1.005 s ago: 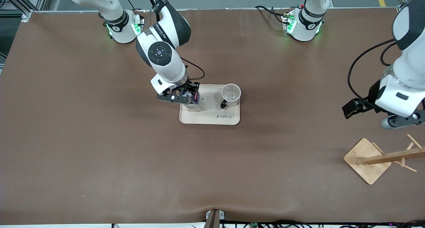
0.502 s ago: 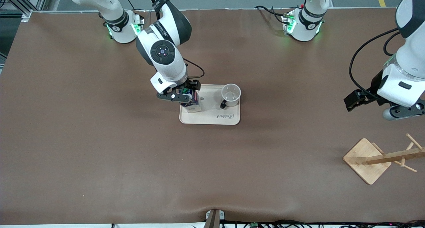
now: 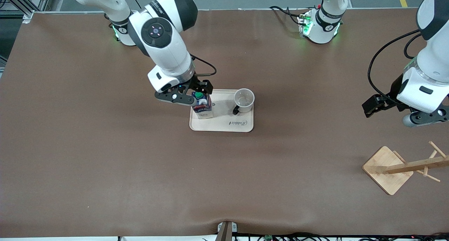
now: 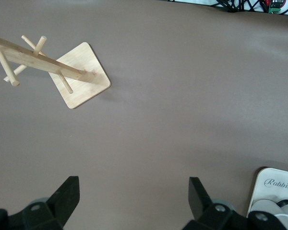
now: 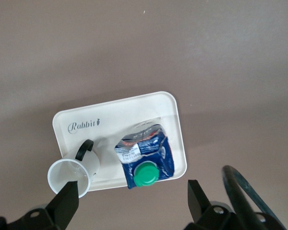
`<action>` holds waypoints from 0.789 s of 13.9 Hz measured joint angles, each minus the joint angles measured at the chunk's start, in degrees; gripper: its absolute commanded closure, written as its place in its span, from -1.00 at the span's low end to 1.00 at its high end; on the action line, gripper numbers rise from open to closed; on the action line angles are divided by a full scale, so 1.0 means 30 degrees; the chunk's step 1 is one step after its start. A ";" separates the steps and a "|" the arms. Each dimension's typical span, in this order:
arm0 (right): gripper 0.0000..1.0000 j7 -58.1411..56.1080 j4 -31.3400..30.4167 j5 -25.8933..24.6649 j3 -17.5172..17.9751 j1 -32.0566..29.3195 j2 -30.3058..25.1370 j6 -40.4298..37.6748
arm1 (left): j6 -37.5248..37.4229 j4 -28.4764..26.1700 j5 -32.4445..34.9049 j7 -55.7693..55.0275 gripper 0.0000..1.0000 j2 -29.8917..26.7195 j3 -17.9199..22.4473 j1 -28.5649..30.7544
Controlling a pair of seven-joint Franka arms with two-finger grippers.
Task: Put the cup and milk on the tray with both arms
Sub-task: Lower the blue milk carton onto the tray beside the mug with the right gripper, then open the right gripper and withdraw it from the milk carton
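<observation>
Apparently both placements are done: I see the milk and cup standing on the tray (mid-table). Right gripper hangs open above the milk; left gripper waits open near the rack.

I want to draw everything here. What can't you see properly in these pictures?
- The cup: its side pattern, front view, seen from above.
- The wooden rack: top of the post cut off by the front view's edge.
- The tray: mostly cut off in the left wrist view.
- The milk: label text too small.
</observation>
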 measured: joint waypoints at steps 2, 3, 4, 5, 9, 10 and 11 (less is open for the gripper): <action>-1.00 0.0302 0.0685 -0.0051 -0.0141 -0.0435 -0.0072 -0.1403 | 0.0000 0.0001 0.0000 0.0000 -1.00 -0.0014 -0.0030 0.0000; -1.00 0.0474 0.0944 -0.0097 -0.0393 -0.0619 -0.0207 -0.2140 | -0.0008 0.0002 0.0000 0.0000 -1.00 -0.0069 -0.0037 0.0000; -1.00 0.0445 0.1244 -0.0098 -0.0815 -0.0919 -0.0416 -0.2770 | -0.0049 0.0003 0.0000 0.0000 -1.00 -0.0169 -0.0037 0.0003; -1.00 0.0079 0.1499 -0.0112 -0.1168 -0.1439 -0.0715 -0.3279 | -0.0157 0.0004 0.0000 0.0000 -1.00 -0.0308 -0.0035 0.0004; -1.00 -0.3489 0.1785 -0.0120 -0.1574 -0.3814 -0.2367 -0.4812 | -0.0713 -0.0002 -0.0472 0.0924 -1.00 -0.1082 0.0355 -0.0167; -1.00 -0.4080 0.1789 -0.0176 -0.1629 -0.4140 -0.2691 -0.5038 | -0.0777 -0.0036 -0.1212 0.1333 -1.00 -0.1321 0.1066 -0.0501; -1.00 -0.4860 0.1784 -0.0236 -0.1738 -0.4513 -0.2971 -0.5056 | -0.0826 -0.0185 -0.1943 0.1717 -1.00 -0.1614 0.2091 -0.1029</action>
